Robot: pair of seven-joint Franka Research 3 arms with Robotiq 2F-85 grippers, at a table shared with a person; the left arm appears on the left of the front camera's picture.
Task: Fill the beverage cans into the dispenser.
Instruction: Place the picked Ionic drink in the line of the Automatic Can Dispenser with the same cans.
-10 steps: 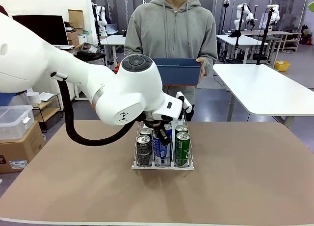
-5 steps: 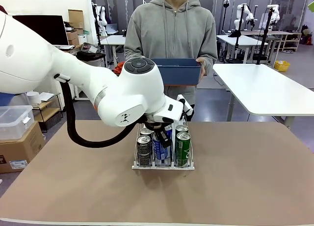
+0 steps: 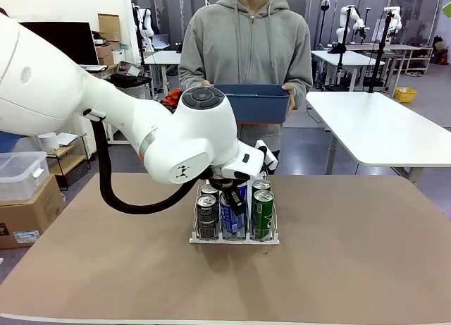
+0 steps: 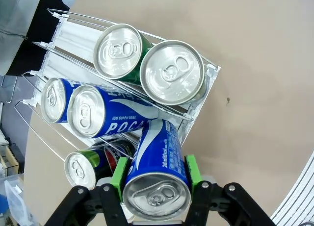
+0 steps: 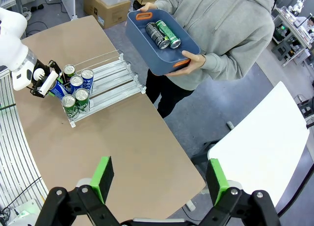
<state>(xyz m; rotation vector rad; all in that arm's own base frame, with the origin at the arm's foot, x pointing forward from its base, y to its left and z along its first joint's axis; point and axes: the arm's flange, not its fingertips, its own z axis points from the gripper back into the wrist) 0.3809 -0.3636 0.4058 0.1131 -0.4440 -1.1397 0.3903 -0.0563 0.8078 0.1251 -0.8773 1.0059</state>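
Note:
My left gripper (image 4: 156, 176) is shut on a blue can with white lettering (image 4: 157, 179), its green pads (image 4: 119, 173) pressed on both sides. The can is held tilted at the near end of the dispenser's (image 3: 234, 236) middle lane. In the left wrist view the dispenser (image 4: 208, 84) holds two green cans (image 4: 171, 71), two blue cans (image 4: 91, 111) and a dark can (image 4: 81, 169). In the front view the left gripper (image 3: 236, 197) hangs over the held blue can (image 3: 230, 216). My right gripper (image 5: 160, 179) is open, high above the table.
A person at the far side holds a blue bin (image 3: 275, 112) at chest height. In the right wrist view the blue bin (image 5: 147, 37) carries two more cans (image 5: 164, 34). Bare brown tabletop (image 3: 352, 247) lies around the dispenser. My left arm's bulky elbow (image 3: 190, 138) hangs over the rack.
My left arm's elbow has drifted slightly right and down. The blue can stays in the gripper at the middle lane's near end.

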